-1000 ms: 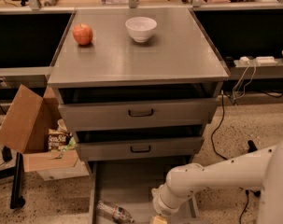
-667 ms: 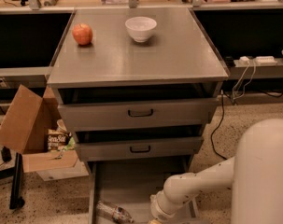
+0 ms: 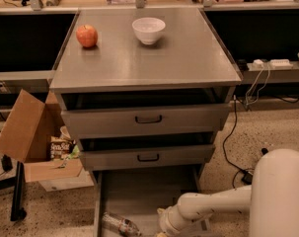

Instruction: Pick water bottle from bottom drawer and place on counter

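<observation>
gripper near water bottle, bottom drawer

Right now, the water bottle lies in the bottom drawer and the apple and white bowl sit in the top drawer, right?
Not quite. The camera view shows the apple and white bowl on the counter. The water bottle does lie in the bottom drawer, with the gripper low beside it, at the picture's edge.

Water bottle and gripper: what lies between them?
Camera view: only bare floor of the bottom drawer. The gripper sits at the frame's lower edge, just right of the water bottle.
</observation>
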Action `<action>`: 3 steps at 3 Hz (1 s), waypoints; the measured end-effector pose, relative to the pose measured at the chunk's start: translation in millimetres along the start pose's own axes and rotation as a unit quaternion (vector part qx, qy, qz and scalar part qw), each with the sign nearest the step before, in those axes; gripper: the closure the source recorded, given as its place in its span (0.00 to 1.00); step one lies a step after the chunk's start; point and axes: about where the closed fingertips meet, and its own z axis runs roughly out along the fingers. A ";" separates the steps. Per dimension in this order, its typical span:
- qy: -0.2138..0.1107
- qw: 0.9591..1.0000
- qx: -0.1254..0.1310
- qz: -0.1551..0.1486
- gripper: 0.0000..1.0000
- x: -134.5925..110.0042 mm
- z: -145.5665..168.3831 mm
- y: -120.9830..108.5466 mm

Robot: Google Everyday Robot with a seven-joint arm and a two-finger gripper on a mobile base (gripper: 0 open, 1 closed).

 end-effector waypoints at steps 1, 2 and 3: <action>0.001 1.000 -0.001 -0.001 0.00 -0.7 1.0 0.6; -0.017 1.000 0.011 -0.007 0.00 -13.2 13.5 -15.0; -0.048 0.998 0.026 -0.019 0.00 -32.8 22.5 -35.8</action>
